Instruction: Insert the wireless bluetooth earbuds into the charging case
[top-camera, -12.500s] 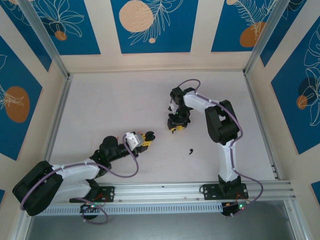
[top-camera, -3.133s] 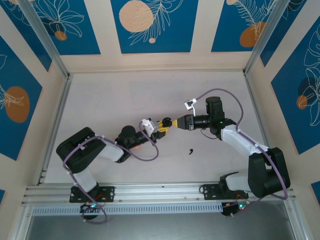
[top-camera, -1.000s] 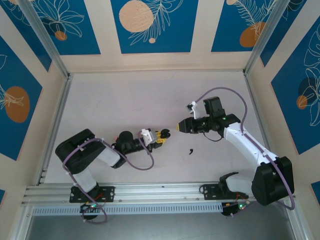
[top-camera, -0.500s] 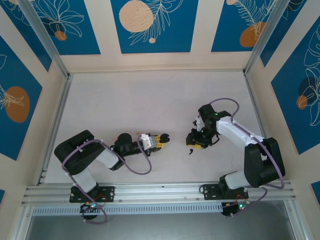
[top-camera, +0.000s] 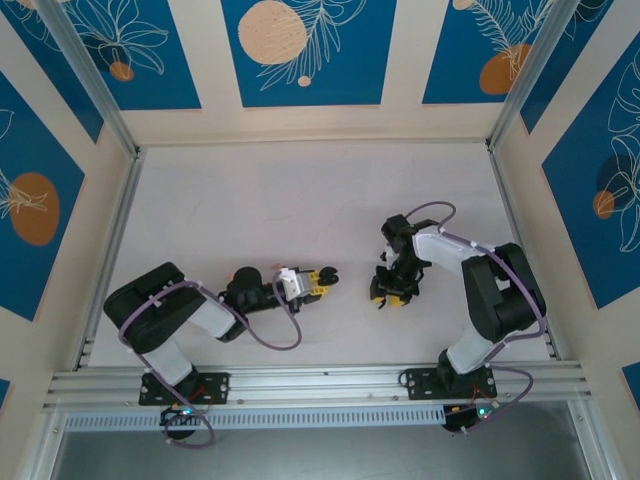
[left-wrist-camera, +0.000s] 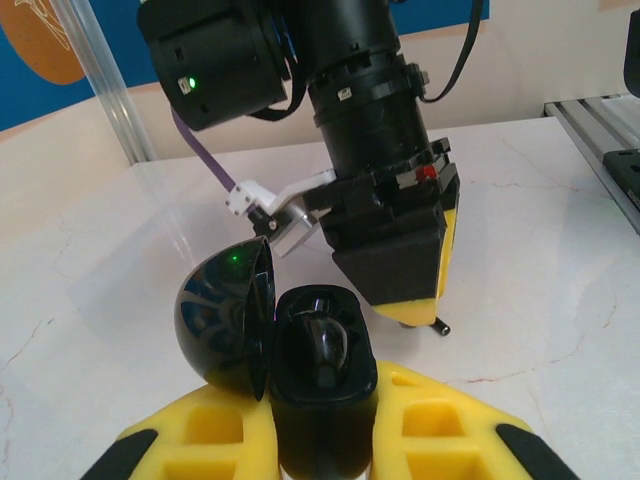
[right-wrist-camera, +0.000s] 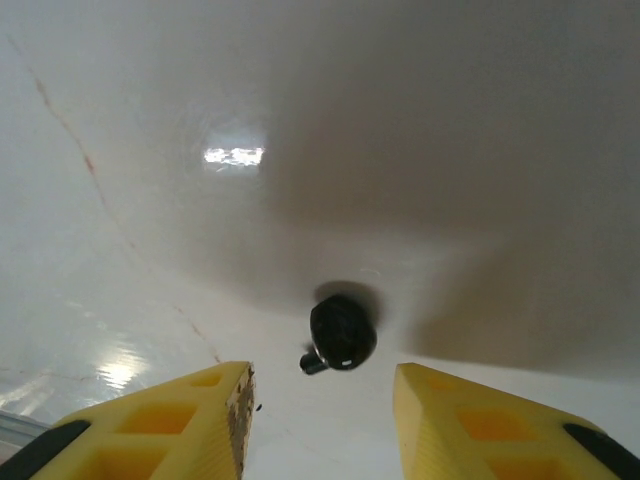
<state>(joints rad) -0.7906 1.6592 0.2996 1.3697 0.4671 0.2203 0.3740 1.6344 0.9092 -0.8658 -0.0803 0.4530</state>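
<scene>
— Black gloss on a pale bench (top-camera: 250, 200): which piece mattered at this instant?

— One loose earbud (right-wrist-camera: 343, 332). It lay flat on the surface directly beneath the right end effector (right-wrist-camera: 322, 390), which pointed down at it. Seen from the right wrist, the bud sat just ahead of the gap between the two yellow fingers and touched neither.

— How did it lie?

— Round head uppermost in that view, with the short stem angled down toward the finger on the view's left. Its long axis ran slantwise across the gap, not along it. It looked tiny, dark, shiny and comma-shaped.

— And the jaws?

— Parted wider than the bud, gripping nothing.

— Which arm was nearer?

— The right, plainly. The left end effector (left-wrist-camera: 325, 440) stood off to the side, apart from the bud. It was clamped tight on the base of the charging case (left-wrist-camera: 290, 350), whose domed lid (left-wrist-camera: 225, 320) hung hinged open. A dark seated bud (left-wrist-camera: 325, 345) appeared to fill one well already.

— So the next move?

— By my reading, a short straight descent and a close. The slanting stem and the slick surface could let the bud twist or skid out of the pinch.
</scene>
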